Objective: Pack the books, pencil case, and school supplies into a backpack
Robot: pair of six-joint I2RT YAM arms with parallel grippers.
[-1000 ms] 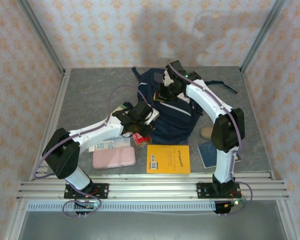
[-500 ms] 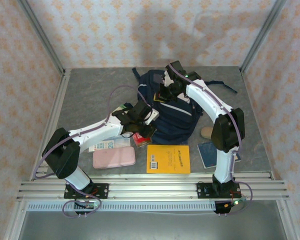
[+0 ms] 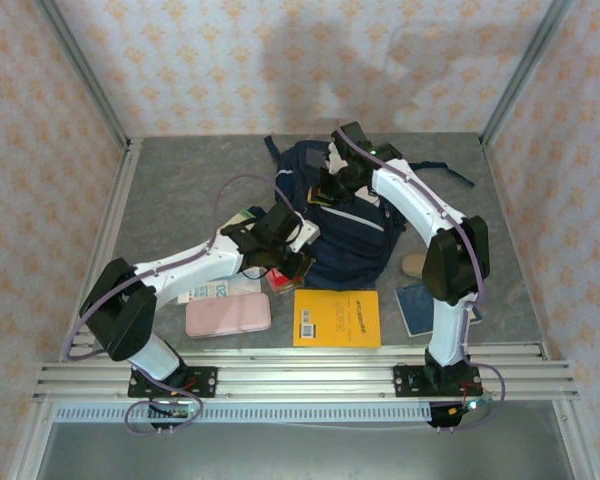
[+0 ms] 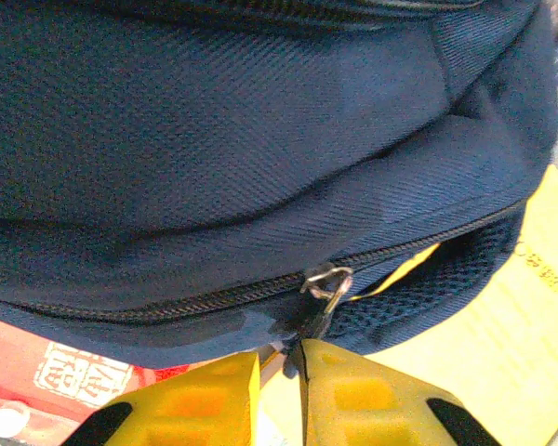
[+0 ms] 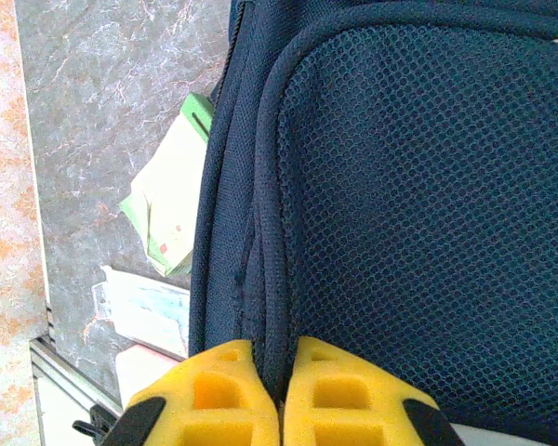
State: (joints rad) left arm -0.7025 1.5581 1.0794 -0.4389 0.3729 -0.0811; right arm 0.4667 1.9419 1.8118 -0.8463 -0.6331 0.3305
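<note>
My left pincer [image 3: 292, 262] sits low at the near left edge of the navy backpack [image 3: 355, 235], while my right pincer [image 3: 325, 188] is down on its far upper part. A red packet [image 3: 278, 282] shows just beneath my left pincer. Nearer to me than that pincer, the pink pencil case [image 3: 228, 314] and the orange-yellow book [image 3: 337, 318] lie flat on the grey bench [image 3: 170, 190]. Well off to its right lie a navy book [image 3: 420, 308] and a tan piece [image 3: 413, 265].
</note>
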